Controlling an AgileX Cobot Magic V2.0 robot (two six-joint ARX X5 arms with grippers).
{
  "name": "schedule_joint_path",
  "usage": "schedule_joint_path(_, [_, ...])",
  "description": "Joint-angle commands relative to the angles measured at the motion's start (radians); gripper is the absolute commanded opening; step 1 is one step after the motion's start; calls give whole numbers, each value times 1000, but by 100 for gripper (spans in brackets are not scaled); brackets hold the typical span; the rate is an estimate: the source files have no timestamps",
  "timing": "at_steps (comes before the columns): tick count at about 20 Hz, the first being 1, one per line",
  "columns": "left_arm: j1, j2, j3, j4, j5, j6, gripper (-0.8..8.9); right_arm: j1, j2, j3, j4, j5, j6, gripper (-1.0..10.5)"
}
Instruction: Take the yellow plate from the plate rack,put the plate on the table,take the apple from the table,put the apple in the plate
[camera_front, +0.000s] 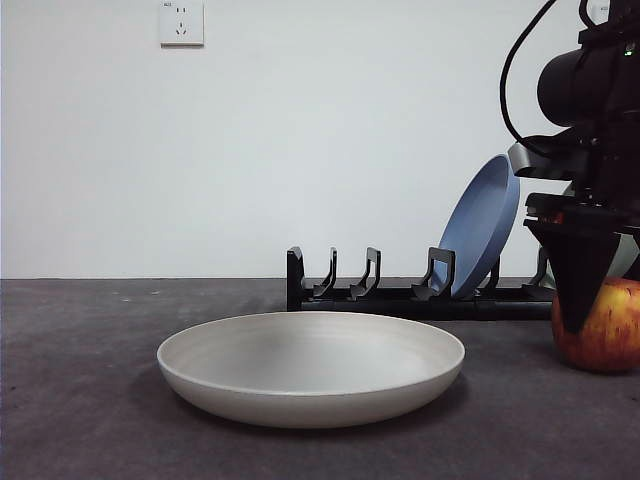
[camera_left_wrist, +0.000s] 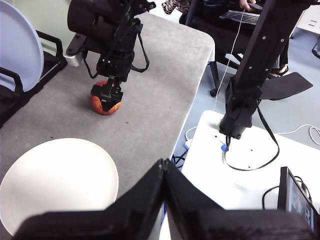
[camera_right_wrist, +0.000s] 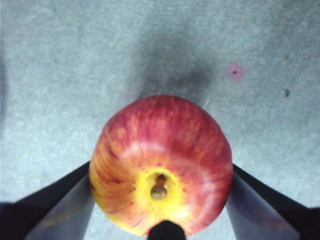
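On the table (camera_front: 80, 400), left of centre, the yellow plate (camera_front: 311, 366) lies flat; behind it the plate rack (camera_front: 400, 295) holds a blue plate (camera_front: 482, 224). Far right, the right hand (camera_front: 578, 322) straddles the apple (camera_front: 604, 328), 2 jaws pressing its sides. The right wrist view shows that grip. The left hand (camera_left_wrist: 165, 172), jaws closed and empty, hangs well apart.

The right arm (camera_left_wrist: 107, 30) is black and bulky, a rounded housing above a narrower wrist block, with thin black cables looping down its sides and a small green light near the top. Its gripper (camera_front: 583, 285) ends in a flat, dark wedge tapering to a point. The left gripper (camera_left_wrist: 165, 200) shows two matte black jaws with smooth, straight edges.
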Motion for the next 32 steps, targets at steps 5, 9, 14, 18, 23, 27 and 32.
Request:
schedule_joint_path(5, [-3, 0, 0, 5, -47, 0, -8, 10, -53, -11, -5, -4, 8, -16])
schedule_joint_path(9, [-3, 3, 0, 15, -78, -4, -8, 55, -158, -11, -35, -65, 10, -17])
schedule_joint_path(14, [-3, 3, 0, 20, -69, -3, -8, 254, -206, -11, -5, -89, 73, -17])
schedule_joint_path(18, [-3, 3, 0, 16, -64, -5, -8, 435, -195, -11, 149, -89, 169, -17])
schedule_joint_path(23, [-3, 3, 0, -3, -72, -23, -8, 520, -108, -11, 247, -89, 196, -17])
schedule_joint_path(27, [-3, 3, 0, -31, -136, -25, -8, 529, -19, -11, 254, -66, 194, -17])
schedule_joint_path(32, [-3, 7, 0, -76, -177, -26, -8, 561, 45, -10, 293, -54, 193, -17])
